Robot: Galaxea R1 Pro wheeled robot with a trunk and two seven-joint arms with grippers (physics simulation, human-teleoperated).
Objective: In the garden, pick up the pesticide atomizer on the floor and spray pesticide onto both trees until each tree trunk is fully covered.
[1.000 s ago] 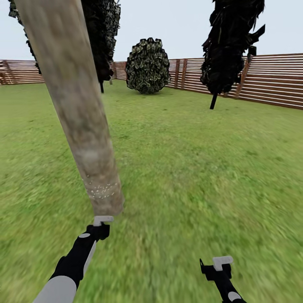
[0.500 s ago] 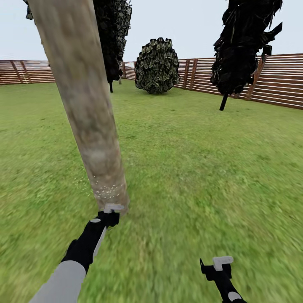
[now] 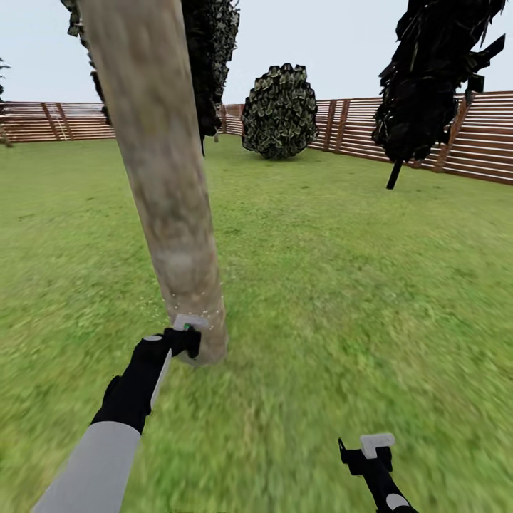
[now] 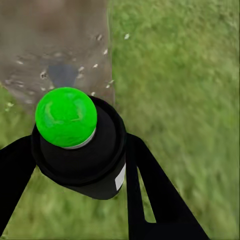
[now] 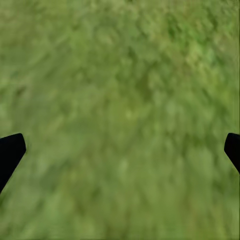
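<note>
1. left hand [image 3: 187, 335] sits low against the base of the near tree trunk [image 3: 167, 185], pinching the pesticide atomizer [image 4: 80, 145] btw its two black fingers [image 4: 150, 185].
2. atomizer = dark bottle w/ a top that reads bright green in the left wrist view [image 4: 66, 116]; fingers flank the body on both sides, touching it.
3. bottle top points at the trunk's lowest part; trunk surface just beyond it, near but can't tell if touching.
4. small pale specks dot the trunk bark near the base [image 3: 189, 303] and a few on the lawn [image 3: 342, 285] just beside it.
5. trunk leans a bit, mottled beige-grey, rising out of frame top in head view.
6. right hand [image 3: 375, 447] hangs low over grass, well apart from the trunk & the atomizer; fingers spread wide w/ nothing btw them, tips at the frame edges in right wrist view [image 5: 11, 150].
7. head view gives the setting: brown slat fence [image 3: 470, 142] around the lawn, a round leafy bush [image 3: 280, 110] far back, dark narrow conifers [image 3: 427, 78] on the right & behind the trunk.
8. left wrist view gives what head view can't: the bottle's shape, its top colour, a dark grey patch on the bark [image 4: 62, 75] right past the top.
9. in head view the atomizer is just a tiny green dot at the left hand.
</note>
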